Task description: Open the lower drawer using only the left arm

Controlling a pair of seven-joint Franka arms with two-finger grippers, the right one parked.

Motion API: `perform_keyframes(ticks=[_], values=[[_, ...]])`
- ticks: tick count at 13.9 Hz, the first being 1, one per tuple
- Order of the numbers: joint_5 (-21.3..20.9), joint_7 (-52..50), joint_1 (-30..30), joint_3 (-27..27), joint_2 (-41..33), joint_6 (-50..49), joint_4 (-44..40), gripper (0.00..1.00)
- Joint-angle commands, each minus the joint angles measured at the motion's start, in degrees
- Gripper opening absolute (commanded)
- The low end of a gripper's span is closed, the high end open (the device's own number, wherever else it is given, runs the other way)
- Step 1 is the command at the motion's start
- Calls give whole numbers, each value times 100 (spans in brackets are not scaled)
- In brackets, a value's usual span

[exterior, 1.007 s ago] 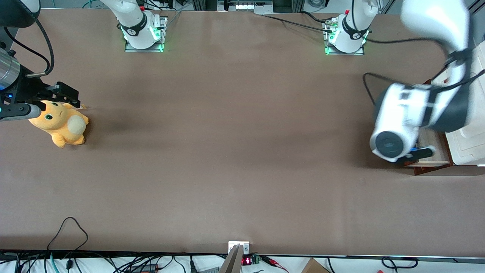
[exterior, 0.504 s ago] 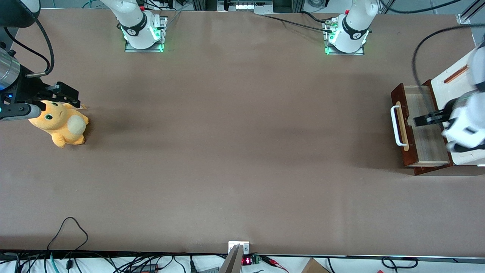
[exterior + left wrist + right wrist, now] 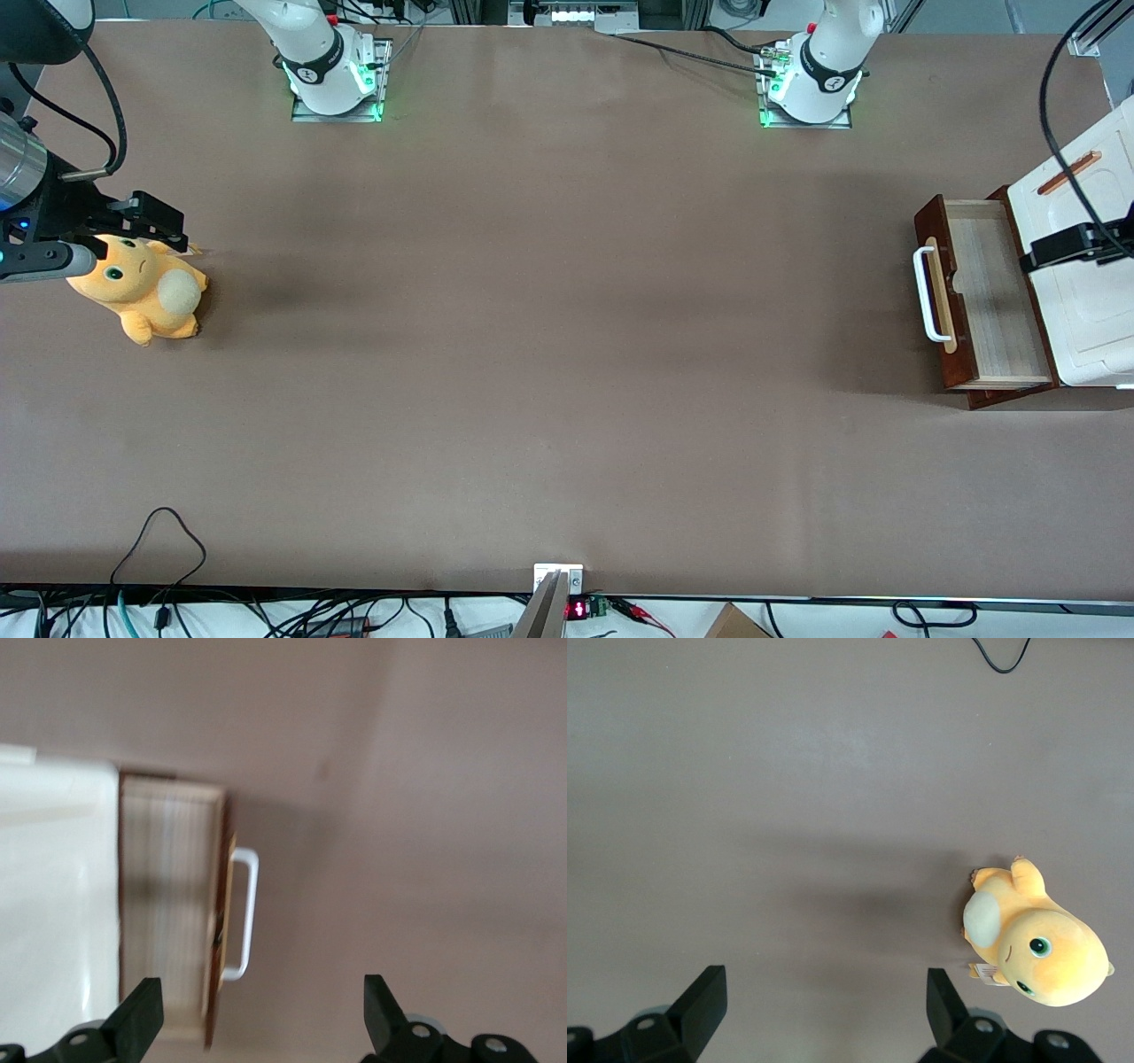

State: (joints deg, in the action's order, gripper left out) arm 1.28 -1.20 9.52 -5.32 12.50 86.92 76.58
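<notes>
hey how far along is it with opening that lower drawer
Done: the lower drawer stands pulled out from the white cabinet, its pale wood inside showing and its white handle free. In hand: nothing; the left arm's gripper hangs open above the cabinet's edge, apart from the handle. Left: seemingly nothing on the drawer itself.

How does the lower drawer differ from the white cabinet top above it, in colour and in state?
The lower drawer is dark reddish-brown with pale wood inside; the cabinet top is white. The drawer is pulled out and has a white loop handle; the top has a copper-brown bar handle. The open gripper hangs over the cabinet top.
</notes>
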Motion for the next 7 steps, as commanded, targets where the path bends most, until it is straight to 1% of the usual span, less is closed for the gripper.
perform_keyframes(ticks=[1,3,7], values=[[74,146,-283,-13,-10,159,-3,100],[39,76,-539,-5,-37,308,233,100],[-5,84,-417,13,-89,265,401,100]])
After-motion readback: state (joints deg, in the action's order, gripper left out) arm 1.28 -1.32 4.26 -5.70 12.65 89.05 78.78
